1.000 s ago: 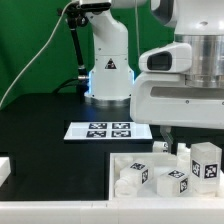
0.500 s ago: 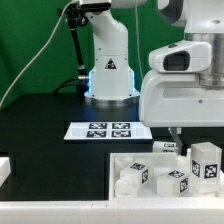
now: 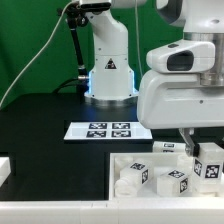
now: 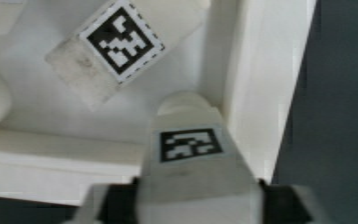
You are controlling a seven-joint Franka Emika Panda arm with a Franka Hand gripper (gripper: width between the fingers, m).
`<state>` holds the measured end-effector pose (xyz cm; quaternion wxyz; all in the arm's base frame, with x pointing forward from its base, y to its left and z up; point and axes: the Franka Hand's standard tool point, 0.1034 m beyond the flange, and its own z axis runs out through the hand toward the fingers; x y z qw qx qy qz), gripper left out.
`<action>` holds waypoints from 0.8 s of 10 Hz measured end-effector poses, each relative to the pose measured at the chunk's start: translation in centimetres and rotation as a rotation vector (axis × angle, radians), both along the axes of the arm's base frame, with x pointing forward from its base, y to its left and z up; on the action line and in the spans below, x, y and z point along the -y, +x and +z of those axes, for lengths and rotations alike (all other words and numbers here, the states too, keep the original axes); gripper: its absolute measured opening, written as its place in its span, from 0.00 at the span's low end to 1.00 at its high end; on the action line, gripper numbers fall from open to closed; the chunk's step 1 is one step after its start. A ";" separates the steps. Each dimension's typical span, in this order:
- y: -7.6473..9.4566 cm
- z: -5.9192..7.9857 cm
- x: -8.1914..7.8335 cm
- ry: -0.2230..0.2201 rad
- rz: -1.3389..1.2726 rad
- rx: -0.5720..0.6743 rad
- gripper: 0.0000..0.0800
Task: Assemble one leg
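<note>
The leg [image 3: 211,166] is a small white post with a marker tag. It stands at the right end of the white tray [image 3: 118,161] in the exterior view. My gripper [image 3: 200,143] hangs right over it, one finger [image 3: 186,141] showing beside its top. In the wrist view the leg [image 4: 194,160] fills the gap between my dark fingers [image 4: 126,203], with both pads against its sides. My gripper [image 4: 197,205] is closing on it. A second tagged white part [image 4: 119,40] lies farther off in the tray.
Other tagged white parts [image 3: 133,177] [image 3: 170,183] lie in the tray, with one [image 3: 167,147] at its back rim. The marker board [image 3: 108,130] lies on the black table behind the tray. The robot base [image 3: 108,70] stands at the back. A white part [image 3: 4,170] sits at the exterior view's left edge.
My gripper has moved toward the exterior view's right over the rightmost leg, which has shifted slightly right.
</note>
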<state>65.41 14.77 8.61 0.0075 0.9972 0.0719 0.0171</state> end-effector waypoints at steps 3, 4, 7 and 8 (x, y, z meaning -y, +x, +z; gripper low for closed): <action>0.0 0.0 0.0 0.005 -0.076 0.001 0.35; 0.0 -0.1 0.0 0.018 -0.208 0.006 0.35; -0.1 -0.2 0.2 0.082 -0.608 0.042 0.35; -0.3 -0.2 0.2 0.119 -0.779 0.063 0.35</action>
